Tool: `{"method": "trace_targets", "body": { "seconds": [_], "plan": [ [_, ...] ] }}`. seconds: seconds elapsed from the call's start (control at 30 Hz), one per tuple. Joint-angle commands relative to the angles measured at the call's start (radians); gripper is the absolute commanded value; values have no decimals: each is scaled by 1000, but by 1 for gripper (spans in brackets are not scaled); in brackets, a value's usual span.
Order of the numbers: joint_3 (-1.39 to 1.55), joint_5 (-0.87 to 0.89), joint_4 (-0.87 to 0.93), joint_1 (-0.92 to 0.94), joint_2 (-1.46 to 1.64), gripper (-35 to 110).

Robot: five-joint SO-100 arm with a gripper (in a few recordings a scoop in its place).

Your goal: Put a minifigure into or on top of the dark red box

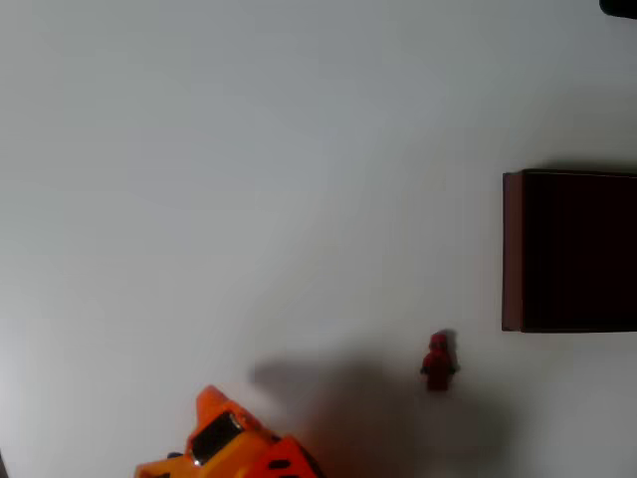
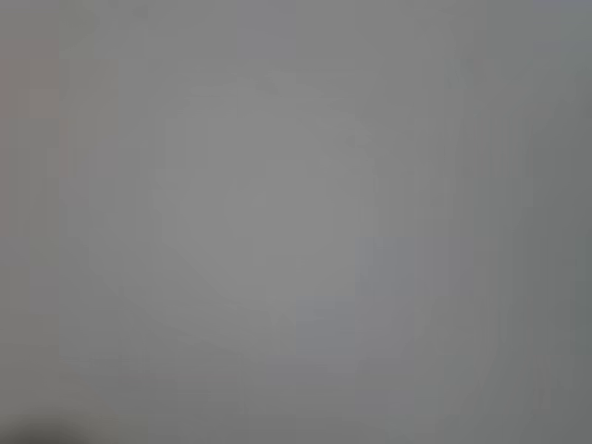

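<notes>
In the overhead view the minifigure (image 1: 438, 361), tiny and all red with a darker head, lies on the white table right of centre near the bottom. The dark red box (image 1: 513, 249) stands at the right edge, up and to the right of the figure; it has thin red-brown walls and a near-black inside, and the frame cuts off its right part. My orange gripper (image 1: 221, 430) pokes in at the bottom edge, well left of the figure and apart from it. Its fingers cannot be made out. The wrist view is a blurred grey surface.
The white table (image 1: 249, 179) spreads across the overhead view. The arm's shadow (image 1: 338, 393) falls between the gripper and the minifigure. A small dark object (image 1: 619, 7) shows at the top right corner.
</notes>
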Motion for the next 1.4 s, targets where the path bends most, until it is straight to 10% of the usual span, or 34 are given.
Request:
{"method": "trace_targets", "body": {
  "seconds": [0.0,0.57,0.87,1.03,1.37],
  "plan": [
    [-8,-25,23,-17,14,0],
    [-20,238,25,86,5,23],
    [-164,683,-106,328,-43,4],
    [-219,1186,-64,430,-43,21],
    [-543,1272,77,684,-463,21]
  ]
}}
